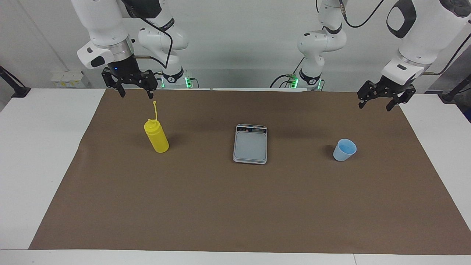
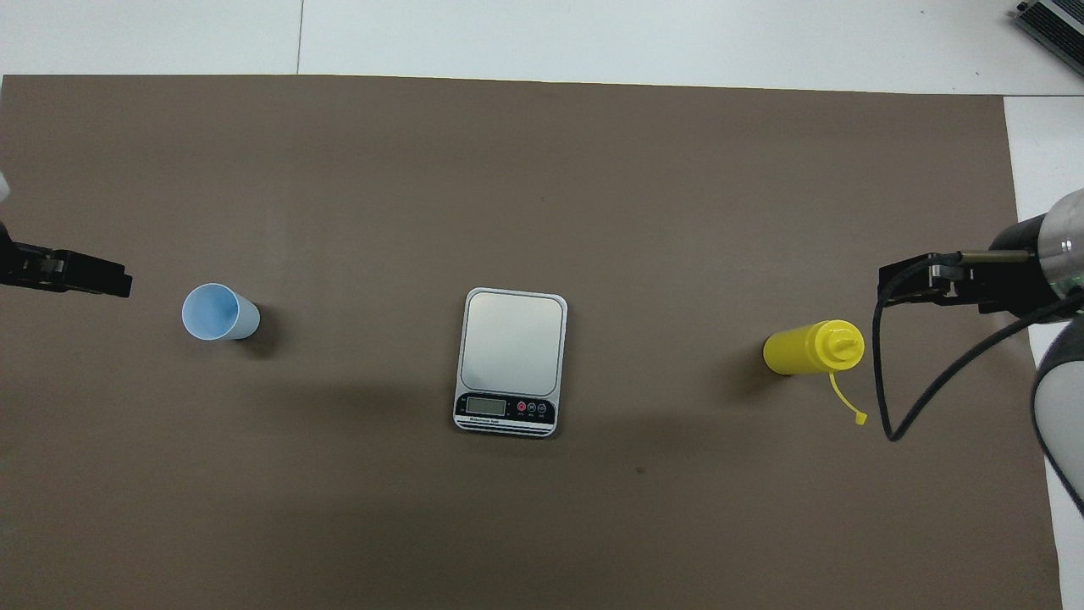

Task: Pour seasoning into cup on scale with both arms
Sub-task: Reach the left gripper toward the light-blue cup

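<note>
The seasoning, a yellow squeeze bottle, stands upright on the brown mat toward the right arm's end, its thin nozzle pointing up. My right gripper hangs open and empty in the air high above the bottle, apart from it. The silver-grey scale lies at the mat's middle with nothing on its platform. The light blue cup stands upright on the mat toward the left arm's end. My left gripper hovers open and empty over the mat's edge, apart from the cup.
The brown mat covers most of the white table. A black cable loops down from the right arm beside the bottle. Both arm bases stand at the robots' edge of the table.
</note>
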{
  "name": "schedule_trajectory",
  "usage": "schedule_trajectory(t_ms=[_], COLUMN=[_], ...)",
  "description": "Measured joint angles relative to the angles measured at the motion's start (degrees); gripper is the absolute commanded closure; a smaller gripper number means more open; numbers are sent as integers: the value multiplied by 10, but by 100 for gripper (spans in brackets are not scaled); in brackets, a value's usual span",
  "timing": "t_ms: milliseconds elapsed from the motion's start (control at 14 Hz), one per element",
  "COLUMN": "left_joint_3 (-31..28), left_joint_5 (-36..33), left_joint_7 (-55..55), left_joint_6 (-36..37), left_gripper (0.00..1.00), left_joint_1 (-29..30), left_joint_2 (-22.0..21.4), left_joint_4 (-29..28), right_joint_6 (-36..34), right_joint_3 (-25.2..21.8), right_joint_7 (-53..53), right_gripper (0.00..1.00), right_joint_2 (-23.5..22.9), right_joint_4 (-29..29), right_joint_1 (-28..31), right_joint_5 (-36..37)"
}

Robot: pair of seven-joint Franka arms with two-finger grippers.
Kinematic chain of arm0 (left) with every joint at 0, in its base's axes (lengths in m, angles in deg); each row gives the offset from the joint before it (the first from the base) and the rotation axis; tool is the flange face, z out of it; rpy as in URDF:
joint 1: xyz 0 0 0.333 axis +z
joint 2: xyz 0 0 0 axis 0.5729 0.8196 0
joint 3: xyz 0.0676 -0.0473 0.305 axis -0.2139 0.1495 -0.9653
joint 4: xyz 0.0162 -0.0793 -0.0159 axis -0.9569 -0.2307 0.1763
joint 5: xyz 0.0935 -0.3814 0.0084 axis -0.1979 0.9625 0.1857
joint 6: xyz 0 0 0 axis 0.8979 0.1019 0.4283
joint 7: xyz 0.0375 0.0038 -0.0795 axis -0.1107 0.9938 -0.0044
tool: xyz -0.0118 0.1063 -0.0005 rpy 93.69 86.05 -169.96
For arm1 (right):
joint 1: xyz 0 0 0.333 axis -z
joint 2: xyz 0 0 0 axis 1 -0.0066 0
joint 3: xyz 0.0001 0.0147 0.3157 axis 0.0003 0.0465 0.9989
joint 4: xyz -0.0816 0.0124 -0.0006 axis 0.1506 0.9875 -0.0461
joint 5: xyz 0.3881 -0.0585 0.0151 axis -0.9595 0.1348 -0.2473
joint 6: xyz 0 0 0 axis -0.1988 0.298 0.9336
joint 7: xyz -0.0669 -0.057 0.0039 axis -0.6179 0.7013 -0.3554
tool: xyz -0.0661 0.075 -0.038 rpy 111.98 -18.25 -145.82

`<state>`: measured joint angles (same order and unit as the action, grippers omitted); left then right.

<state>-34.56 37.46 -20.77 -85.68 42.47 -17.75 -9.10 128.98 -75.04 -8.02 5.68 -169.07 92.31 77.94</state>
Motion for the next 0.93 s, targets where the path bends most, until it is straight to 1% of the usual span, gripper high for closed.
schedule_trajectory(t_ms=[215,358,645,788,931], left_joint_3=[-3,-4,-5,-2,2], left_joint_5=[0,0,0,0,0], left_joint_7=[2,2,1,-6,-25], left_joint_6=[-88,-141,-257,-275,-281], left_gripper=[0,0,0,0,0], left_joint_1=[29,38,53,53,51], left_joint_2=[6,23,47,49,49], left_joint_4=[-63,-94,-178,-204,-216], right_joint_6=[0,0,0,0,0], right_joint_3=[-1,-1,-1,-1,-1], right_joint_7=[0,0,0,0,0], right_gripper=[0,0,0,0,0], right_joint_2=[0,0,0,0,0], right_joint_4=[0,0,0,0,0], right_joint_1=[0,0,0,0,0], right_joint_5=[0,0,0,0,0])
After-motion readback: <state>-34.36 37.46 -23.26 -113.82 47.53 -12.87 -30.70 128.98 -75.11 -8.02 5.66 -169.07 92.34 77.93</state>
